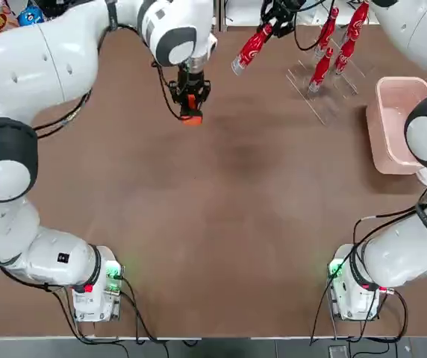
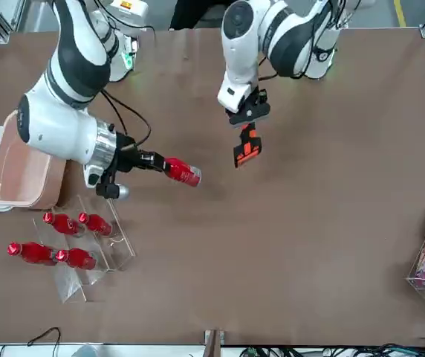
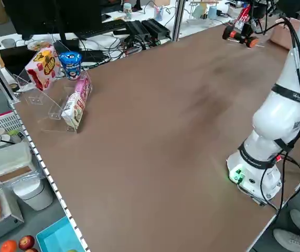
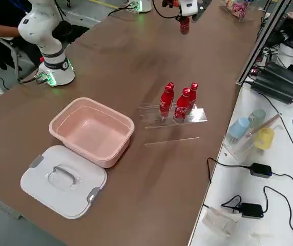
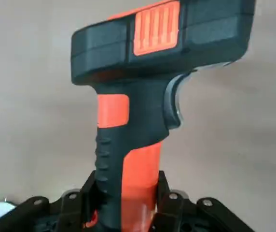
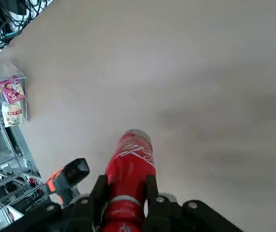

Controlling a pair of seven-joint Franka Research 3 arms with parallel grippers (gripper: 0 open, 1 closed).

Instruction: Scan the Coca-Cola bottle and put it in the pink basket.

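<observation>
Scanner [image 1: 191, 104] hangs from the left gripper [image 1: 190, 95] at upper centre of the top view, above the brown table [image 1: 221, 224]; in the front view the scanner [image 2: 247, 146] sits just right of centre in the upper half, head down. In the left wrist view the fingers [image 5: 90, 193] pinch the orange-and-black grip of the scanner [image 5: 138, 106] from both sides, with its head pointing away from the camera toward the table.

At the top edge of the top view, right of centre, the right gripper [image 1: 273, 22] holds the bottle [image 1: 251, 48] tilted, base pointing toward the scanner, the 2 apart. In the front view the bottle [image 2: 183, 172] lies almost level in the right gripper [image 2: 153, 161] at centre left, off the table, its base facing the scanner. The right wrist view shows the fingers [image 6: 99, 191] pressed on either side of the bottle [image 6: 128, 169] at its upper part, and the scanner [image 6: 66, 178] farther off at lower left.

4 more red bottles [image 1: 325, 56] stand on a clear rack [image 1: 325, 89] at upper right of the top view; in the front view they [image 2: 60, 238] are at lower left. Just right of the rack in the top view sits the basket [image 1: 393, 123], at the right edge, partly under the right arm. In the right side view the basket [image 4: 92, 130] is at centre left with nothing inside, a white lid [image 4: 64, 179] beside it at lower left, touching or nearly so.

Snack packs in a clear stand [image 3: 66, 89] are at upper left of the left side view.
</observation>
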